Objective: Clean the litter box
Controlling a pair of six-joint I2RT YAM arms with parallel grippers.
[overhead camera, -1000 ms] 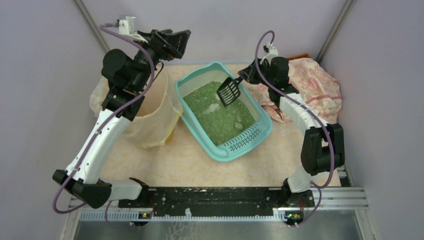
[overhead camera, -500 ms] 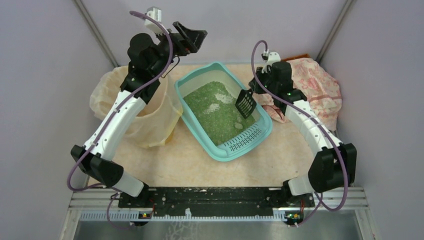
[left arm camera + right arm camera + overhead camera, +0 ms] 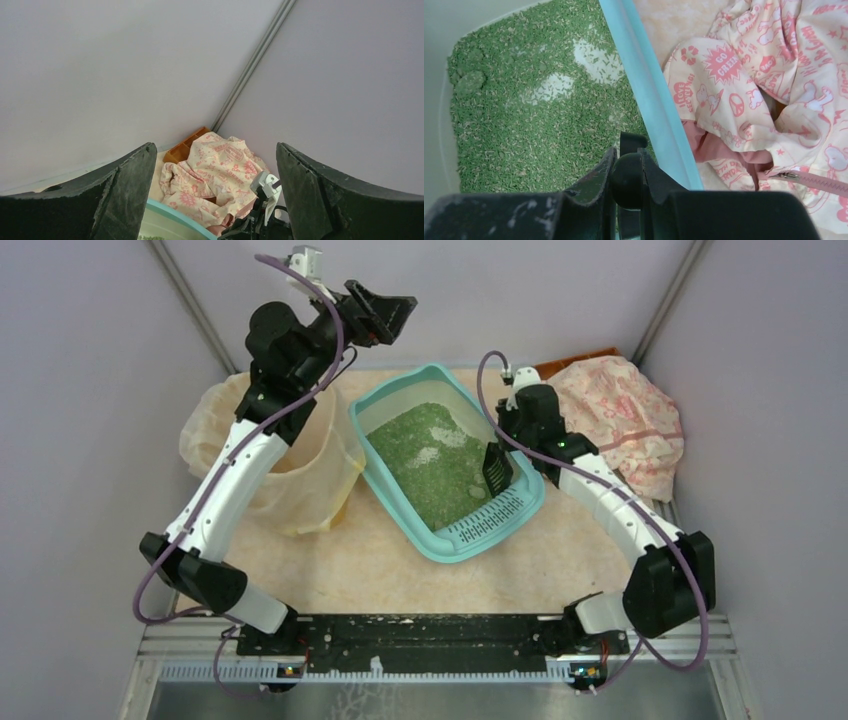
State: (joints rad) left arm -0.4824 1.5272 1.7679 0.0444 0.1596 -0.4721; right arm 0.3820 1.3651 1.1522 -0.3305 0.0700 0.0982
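The teal litter box [image 3: 385,490] sits mid-table with a slotted grate at its near end and green granules [image 3: 430,465] inside. It shows in the right wrist view [image 3: 651,95] too. A grey clump [image 3: 477,491] lies near the grate, and another clump [image 3: 471,82] sits in the granules. My right gripper [image 3: 505,440] is shut on the handle of a black slotted scoop [image 3: 495,468], which dips into the box by its right wall; the handle [image 3: 628,177] sits between the fingers. My left gripper [image 3: 385,310] is open and empty, raised high above the box's far left corner.
A beige bag-lined bin [image 3: 300,465] stands left of the box under my left arm. A pink-printed cloth [image 3: 625,420] lies over an orange tray [image 3: 187,145] at the back right. Grey walls close in on three sides.
My right gripper has carried the scoop along the box's right wall toward the grate, and lower. My left gripper has sunk a little and shifted right.
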